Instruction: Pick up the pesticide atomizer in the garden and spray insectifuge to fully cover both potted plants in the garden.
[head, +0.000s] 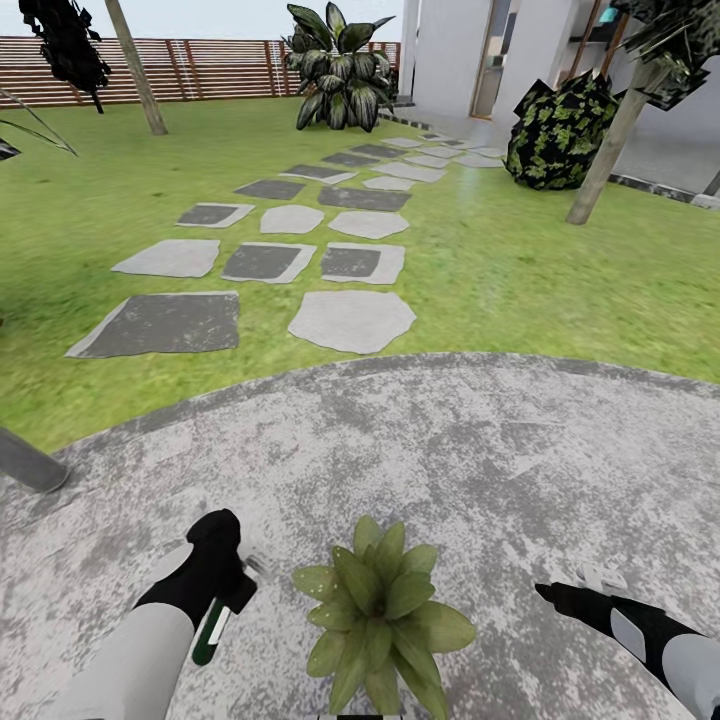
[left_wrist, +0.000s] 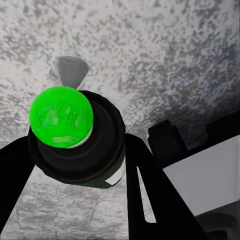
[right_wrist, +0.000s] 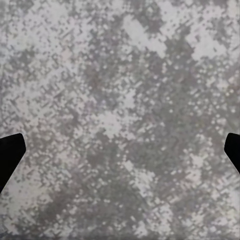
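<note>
One potted plant, a low rosette of pointed green leaves, stands on the patio right in front of me; its pot is hidden under the leaves. My left gripper hangs just left of it, shut on the pesticide atomizer, a slim dark-green bottle with a white label. In the left wrist view the atomizer appears from above with a bright green dot on its head, between the black fingers. My right gripper is open to the plant's right, over bare paving. Pale specks of insectifuge can be made out on the plant's left leaves.
The round mottled-grey patio meets green lawn ahead. Grey stepping stones lead toward the house. A grey post leans at the patio's left edge. A tree trunk, a dark bush and a slatted fence lie further off.
</note>
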